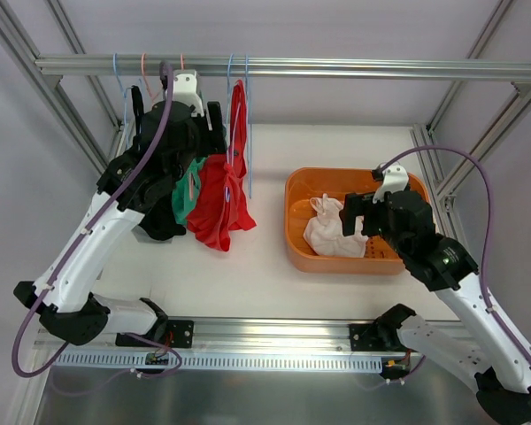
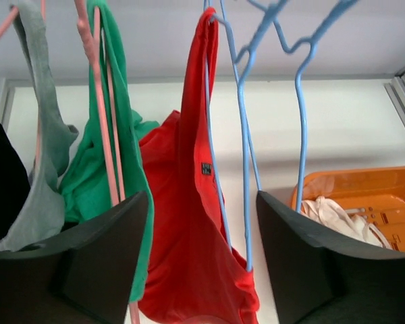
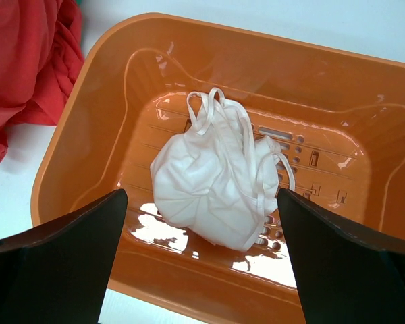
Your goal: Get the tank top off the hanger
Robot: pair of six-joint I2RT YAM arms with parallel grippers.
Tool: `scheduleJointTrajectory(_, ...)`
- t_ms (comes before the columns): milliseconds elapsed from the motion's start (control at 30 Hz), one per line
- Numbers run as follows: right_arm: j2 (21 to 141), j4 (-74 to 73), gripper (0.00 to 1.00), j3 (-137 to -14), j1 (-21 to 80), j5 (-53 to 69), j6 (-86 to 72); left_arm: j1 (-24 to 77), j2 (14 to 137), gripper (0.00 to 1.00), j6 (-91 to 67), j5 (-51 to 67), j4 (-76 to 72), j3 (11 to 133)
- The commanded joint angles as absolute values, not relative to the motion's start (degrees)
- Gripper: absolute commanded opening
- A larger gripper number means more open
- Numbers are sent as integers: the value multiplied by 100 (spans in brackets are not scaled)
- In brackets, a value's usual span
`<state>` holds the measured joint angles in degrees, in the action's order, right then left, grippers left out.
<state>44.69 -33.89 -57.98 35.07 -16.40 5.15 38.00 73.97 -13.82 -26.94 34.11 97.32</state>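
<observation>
While the overhead camera is showing the left arm's fingers beside its own dark wrist, the two wrist cameras are showing what lies between each pair. Nearest, toward the right edge of the bench (image 1: 248,274), the right jaws are standing wide apart above an orange basket (image 3: 74,115), gripping nothing. A crumpled white garment (image 3: 209,196) is lying loose on the basket floor beneath them, its thin straps curling upward.

Farther back, over the far left corner, the left jaws are also standing apart, unclamped, framing the red tank top (image 2: 182,256) and the blue hanger (image 2: 244,135) carrying it. This wrist view is showing the small dark label on the red cloth and the blue wire running down its front. The tank top is drooping in long soft folds, one strap looping over the hanger. Beside it a green garment (image 2: 88,182) is hanging on a pink hanger (image 2: 98,121), everything dangling from the rail (image 1: 283,66) along the far edge.
</observation>
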Motion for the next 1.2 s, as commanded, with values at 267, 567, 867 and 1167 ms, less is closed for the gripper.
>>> scheduleJointTrajectory(267,4526,-3349,99,-5608,3481,-1433,615,3595,8209,59,-1239,-1881,3340,10397)
scheduleJointTrajectory(567,4526,-3296,99,-5476,3489,-1266,598,3586,8341,8,-1380,-2188,3340,10371)
scheduleJointTrajectory(867,4649,-3129,99,-5441,3489,-1143,615,3604,8069,0,-1617,-2601,3270,10521)
scheduleJointTrajectory(1167,4676,-2927,99,-5352,3489,-871,615,3612,7638,0,-1591,-2207,2795,10319)
